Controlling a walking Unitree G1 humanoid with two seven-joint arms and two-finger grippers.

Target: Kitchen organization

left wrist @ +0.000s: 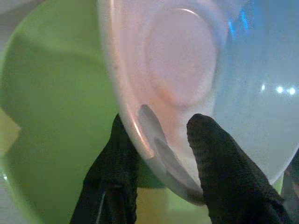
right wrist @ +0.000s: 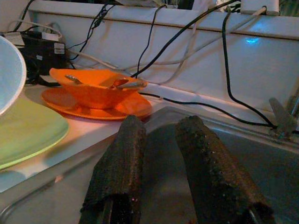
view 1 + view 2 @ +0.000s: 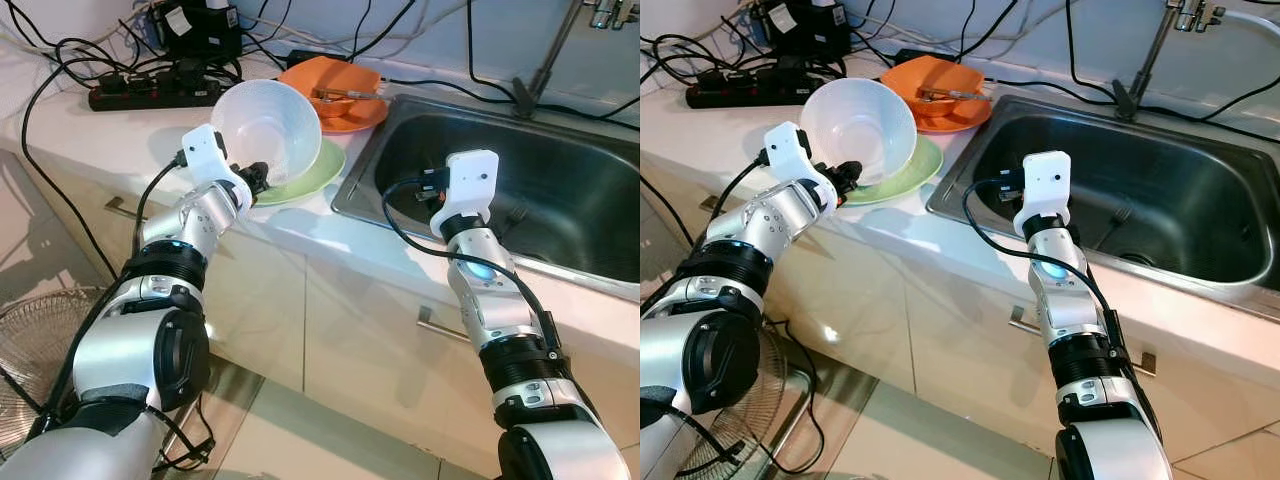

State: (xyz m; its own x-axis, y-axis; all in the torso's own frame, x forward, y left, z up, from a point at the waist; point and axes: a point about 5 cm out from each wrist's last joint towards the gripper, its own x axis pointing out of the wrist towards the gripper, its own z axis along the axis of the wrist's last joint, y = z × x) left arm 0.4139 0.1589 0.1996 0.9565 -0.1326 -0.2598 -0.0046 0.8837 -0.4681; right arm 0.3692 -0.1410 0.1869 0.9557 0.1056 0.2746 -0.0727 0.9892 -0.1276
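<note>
white bowl point(image 3: 268, 128) rim pinched in left gripper point(image 1: 161, 154), tilted over green plate point(image 3: 312, 175).

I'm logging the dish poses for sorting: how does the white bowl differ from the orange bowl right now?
The white bowl is tipped on edge over the green plate, its rim pinched by the left pincer; the orange bowl sits upright on an orange plate, ungripped. The orange bowl holds utensils; the white one doesn't. Only the orange one is set down on the counter.
</note>
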